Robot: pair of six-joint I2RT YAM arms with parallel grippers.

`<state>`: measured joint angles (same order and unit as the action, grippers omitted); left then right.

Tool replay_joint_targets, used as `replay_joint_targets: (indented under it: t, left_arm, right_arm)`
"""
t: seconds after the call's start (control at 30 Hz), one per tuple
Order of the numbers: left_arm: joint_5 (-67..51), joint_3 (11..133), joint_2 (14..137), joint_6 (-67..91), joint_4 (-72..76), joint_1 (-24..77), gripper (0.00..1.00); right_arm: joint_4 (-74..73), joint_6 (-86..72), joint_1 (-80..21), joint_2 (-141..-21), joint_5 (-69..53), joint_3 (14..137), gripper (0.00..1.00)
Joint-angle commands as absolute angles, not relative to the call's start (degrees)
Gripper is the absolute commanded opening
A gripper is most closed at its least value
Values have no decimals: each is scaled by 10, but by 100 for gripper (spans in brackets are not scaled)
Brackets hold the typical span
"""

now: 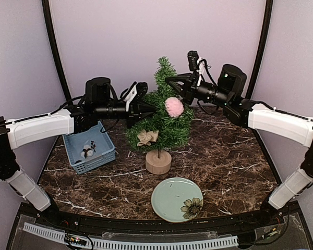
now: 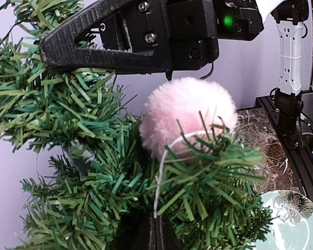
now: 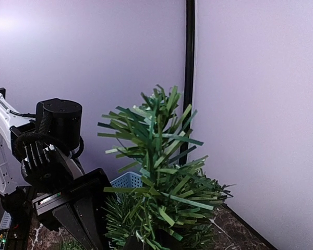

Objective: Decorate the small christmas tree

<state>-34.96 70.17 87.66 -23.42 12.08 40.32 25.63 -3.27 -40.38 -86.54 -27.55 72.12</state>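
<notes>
**Both grippers closed at the little tree**

Nearest the arms' bases, a pale green plate (image 1: pixel 167 204) with a flower painted on it lies in front of the small christmas tree (image 1: pixel 167 122), a little to its right and apart from its wooden stump (image 1: pixel 158 162). The tree stands upright near the middle of the marble table (image 1: pixel 235 156). A beige bow (image 1: pixel 147 137) sits on its lower left branches. A pink pompom (image 1: pixel 173 107) hangs higher up, right of the trunk.

Left of the tree, a blue basket (image 1: pixel 96 163) holds a small dark-and-white thing (image 1: pixel 87 151).

The left gripper (image 1: pixel 152 110) enters the tree from the left, level with the pompom, its fingers together and buried in needles. A white thread (image 2: pixel 157 182) runs from the pompom down towards them; whether it is pinched cannot be told.

The right gripper (image 2: pixel 52 49) comes from the right, just above the pompom, fingers pressed together, tip among the upper needles.

Behind the tree rises a lilac wall (image 1: pixel 120 41).
</notes>
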Motion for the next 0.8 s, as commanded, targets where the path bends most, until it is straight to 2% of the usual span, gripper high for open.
replay_joint_targets:
  t: [0.0, 0.47, 0.77]
  left_arm:
    - [-341, 713, 877, -247, 169, 398, 0]
    - [-334, 695, 879, -258, 171, 395, 0]
    - [-327, 672, 848, -245, 167, 396, 10]
  right_arm:
    - [283, -12, -409, -846, -256, 748, 0]
    - [281, -23, -410, -864, -282, 755, 0]
    - [297, -41, -410, -869, -301, 746, 0]
